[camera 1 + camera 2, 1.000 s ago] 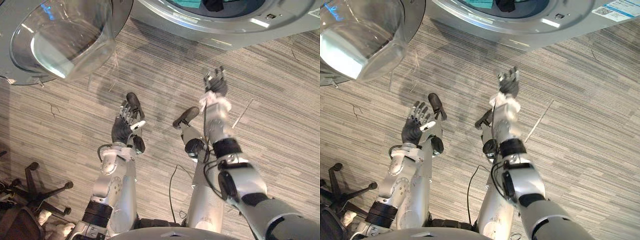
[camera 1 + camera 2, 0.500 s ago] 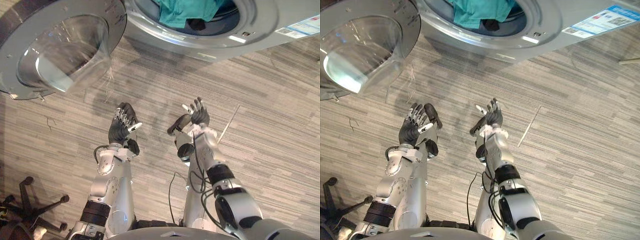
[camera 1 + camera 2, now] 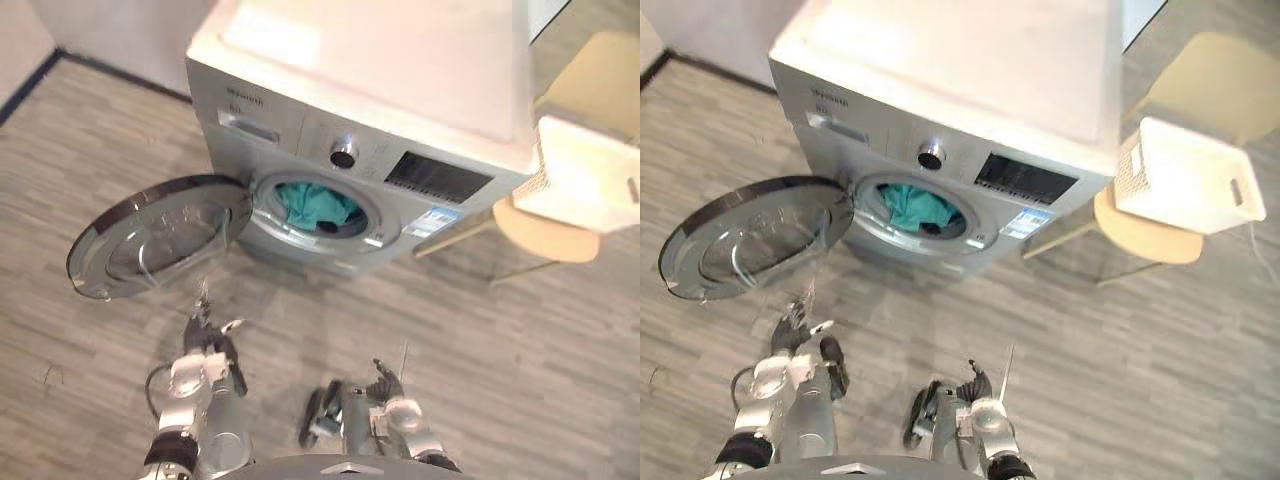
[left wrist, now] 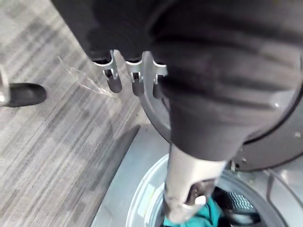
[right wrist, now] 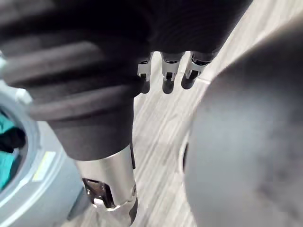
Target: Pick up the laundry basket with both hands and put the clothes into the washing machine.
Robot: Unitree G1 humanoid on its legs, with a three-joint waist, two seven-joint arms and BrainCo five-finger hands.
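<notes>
Pulled back from washing machine within last second, head raised. Left hand and right hand both slack-fingered, empty. Teal clothes in drum ahead of both; laundry basket on stool, well off right hand's side. Loading apparently done.

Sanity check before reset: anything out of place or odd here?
Nothing spilled or damaged. The washing machine door hangs wide open, teal clothes bunched just inside. The white laundry basket sits on the wooden stool right of the machine. Left hand and right hand are open, empty.
</notes>
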